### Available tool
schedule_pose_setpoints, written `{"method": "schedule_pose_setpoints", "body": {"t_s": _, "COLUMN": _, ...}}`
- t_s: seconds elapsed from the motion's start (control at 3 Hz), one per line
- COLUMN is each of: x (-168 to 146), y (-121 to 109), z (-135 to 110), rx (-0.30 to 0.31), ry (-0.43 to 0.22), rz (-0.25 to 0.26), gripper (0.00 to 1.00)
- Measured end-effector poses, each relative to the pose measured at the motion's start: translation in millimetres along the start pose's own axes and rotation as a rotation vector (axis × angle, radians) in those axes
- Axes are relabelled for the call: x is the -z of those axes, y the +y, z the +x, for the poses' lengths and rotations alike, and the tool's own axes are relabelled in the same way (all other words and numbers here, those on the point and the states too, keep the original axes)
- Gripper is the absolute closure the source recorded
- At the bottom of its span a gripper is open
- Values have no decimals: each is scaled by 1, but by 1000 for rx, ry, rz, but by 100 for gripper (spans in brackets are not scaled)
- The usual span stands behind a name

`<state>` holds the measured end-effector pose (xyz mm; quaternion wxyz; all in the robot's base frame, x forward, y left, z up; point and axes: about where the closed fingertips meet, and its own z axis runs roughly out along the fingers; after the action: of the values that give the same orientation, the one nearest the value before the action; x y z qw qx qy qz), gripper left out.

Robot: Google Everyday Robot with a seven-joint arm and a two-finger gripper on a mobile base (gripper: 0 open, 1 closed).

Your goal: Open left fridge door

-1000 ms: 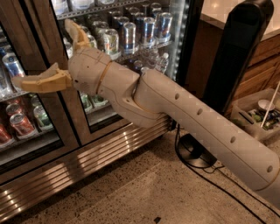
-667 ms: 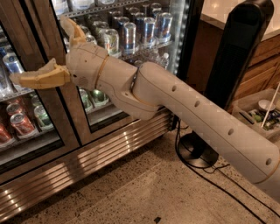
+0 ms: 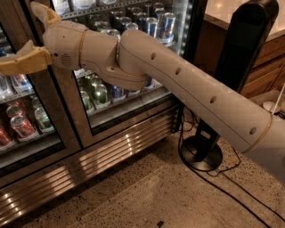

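The left fridge door (image 3: 48,113) is a glass door in a bronze-brown metal frame at the left, with red and green cans behind the glass. It stands closed. My gripper (image 3: 18,39) is at the upper left, in front of this door's right frame edge. It is open, with one finger (image 3: 22,62) stretched left across the glass and the other finger (image 3: 42,12) pointing up by the frame. Whether a finger touches the door I cannot tell. The twin door (image 3: 133,67) to the right has a white light strip and silver-blue cans.
My arm (image 3: 187,89) crosses the twin door from the lower right. A black stand with a round base (image 3: 201,153) and cables (image 3: 231,182) sit on the speckled floor at right. A wooden counter (image 3: 267,58) is behind it. A metal grille (image 3: 89,164) runs under the doors.
My gripper and arm have moved left and a little up along the fridge front, bringing the fingers further over the left door.
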<state>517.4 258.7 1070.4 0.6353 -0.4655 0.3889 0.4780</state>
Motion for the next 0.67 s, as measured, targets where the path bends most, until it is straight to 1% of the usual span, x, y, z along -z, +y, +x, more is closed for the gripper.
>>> {"method": "schedule_pose_setpoints", "body": {"t_s": 0.33, "x": 0, "y": -3, "z": 10, "rx": -22, "ry": 15, "rz": 1, "gripper": 0}}
{"method": "schedule_pose_setpoints", "body": {"t_s": 0.67, "x": -5, "y": -1, "z": 17, "rx": -75, "ry": 49, "rz": 3, "gripper": 0}}
